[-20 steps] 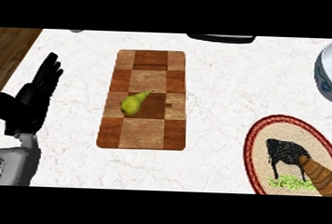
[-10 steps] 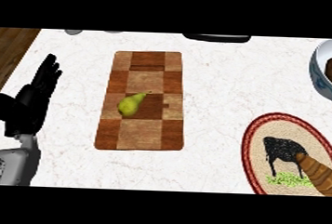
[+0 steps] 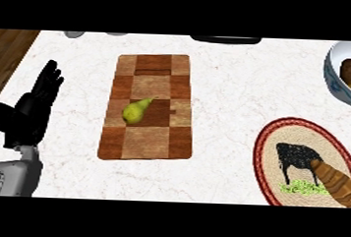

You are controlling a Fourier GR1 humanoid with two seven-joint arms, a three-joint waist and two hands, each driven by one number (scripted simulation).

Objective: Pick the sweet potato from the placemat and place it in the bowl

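Observation:
A brown, tapered sweet potato (image 3: 334,181) lies on the round placemat (image 3: 279,139) with a black cow picture, at the lower right; its far end runs out of view. The white bowl (image 3: 332,77) with a blue rim is cut off by the upper right edge. A brown oval thing (image 3: 349,71) lies inside it. My left hand (image 3: 29,110) stands open at the far left with its fingers up, resting far from both. My right hand does not show.
A checkered wooden cutting board (image 3: 150,134) lies in the middle of the white marble counter with a green pear (image 3: 137,111) on it. Dark and grey items (image 3: 225,39) are cut off by the counter's far edge. The wooden floor shows beyond the counter's left edge (image 3: 6,50) at the upper left.
The view has shifted, so more of the bowl and the brown thing in it show at the right. The left hand and the sweet potato on the placemat have not moved.

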